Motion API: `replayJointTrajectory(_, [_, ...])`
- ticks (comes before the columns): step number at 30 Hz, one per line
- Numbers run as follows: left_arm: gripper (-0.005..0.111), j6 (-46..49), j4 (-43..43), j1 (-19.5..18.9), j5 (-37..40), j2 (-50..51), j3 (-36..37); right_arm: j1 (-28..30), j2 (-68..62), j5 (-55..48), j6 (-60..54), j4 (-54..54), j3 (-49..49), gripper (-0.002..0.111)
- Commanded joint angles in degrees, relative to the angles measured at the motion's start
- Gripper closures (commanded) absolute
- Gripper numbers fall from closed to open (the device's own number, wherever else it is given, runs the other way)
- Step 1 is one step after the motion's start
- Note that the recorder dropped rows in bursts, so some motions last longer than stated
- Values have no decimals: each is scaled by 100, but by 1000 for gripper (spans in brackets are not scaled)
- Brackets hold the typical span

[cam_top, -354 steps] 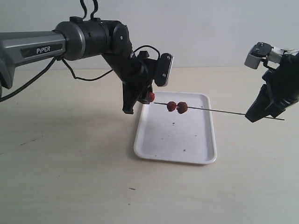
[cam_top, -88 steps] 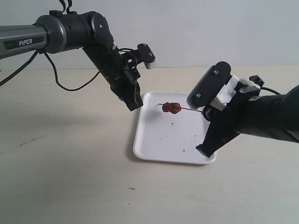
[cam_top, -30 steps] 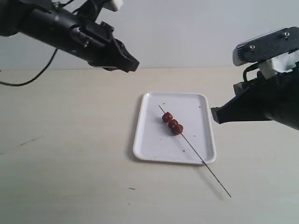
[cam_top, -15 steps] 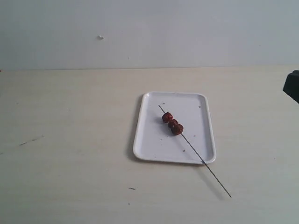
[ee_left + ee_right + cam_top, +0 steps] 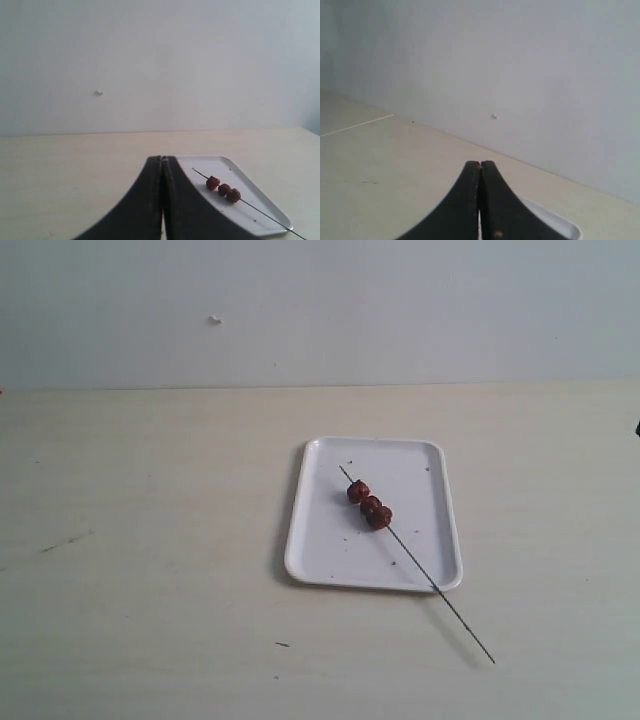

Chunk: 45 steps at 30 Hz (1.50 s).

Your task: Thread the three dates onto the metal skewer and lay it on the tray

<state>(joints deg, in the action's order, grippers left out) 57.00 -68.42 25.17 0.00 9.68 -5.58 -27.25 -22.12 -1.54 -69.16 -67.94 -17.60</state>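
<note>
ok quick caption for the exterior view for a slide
Three dates threaded on the metal skewer, laid diagonally across the tray, bare end overhanging the table.

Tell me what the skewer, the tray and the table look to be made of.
The metal skewer is a very thin, straight, dull grey rod, likely steel wire. The tray is smooth white with a rounded moulded rim, so probably plastic or melamine, though enamel is possible. The table is pale matte beige with faint streaks and looks like wood or laminate.
</note>
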Motion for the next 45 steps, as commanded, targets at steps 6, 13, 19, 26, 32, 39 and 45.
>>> replayJointTrajectory(6, [107,-56,163,-1427,611,-968,150,-9,13,-24,27,55,15,108])
replayJointTrajectory(13, [107,-30,248,-1539,741,-968,212,-9,13,-24,27,55,15,108])
replayJointTrajectory(19, [107,-6340,6537,-1539,1818,-968,509,-9,13,-24,27,55,15,108])
replayJointTrajectory(26, [107,-6472,6842,-1539,2119,-968,558,-9,13,-22,27,44,15,108])
replayJointTrajectory(32, [107,-6472,6842,-1539,2119,-968,558,-9,13,-22,27,44,15,108])
replayJointTrajectory(39, [107,-6472,6842,-1539,2119,-968,558,-9,13,1,-51,129,15,108])
replayJointTrajectory(45, [107,-6472,6842,-1539,2119,-968,558,840,594,83,11,142,44,108])
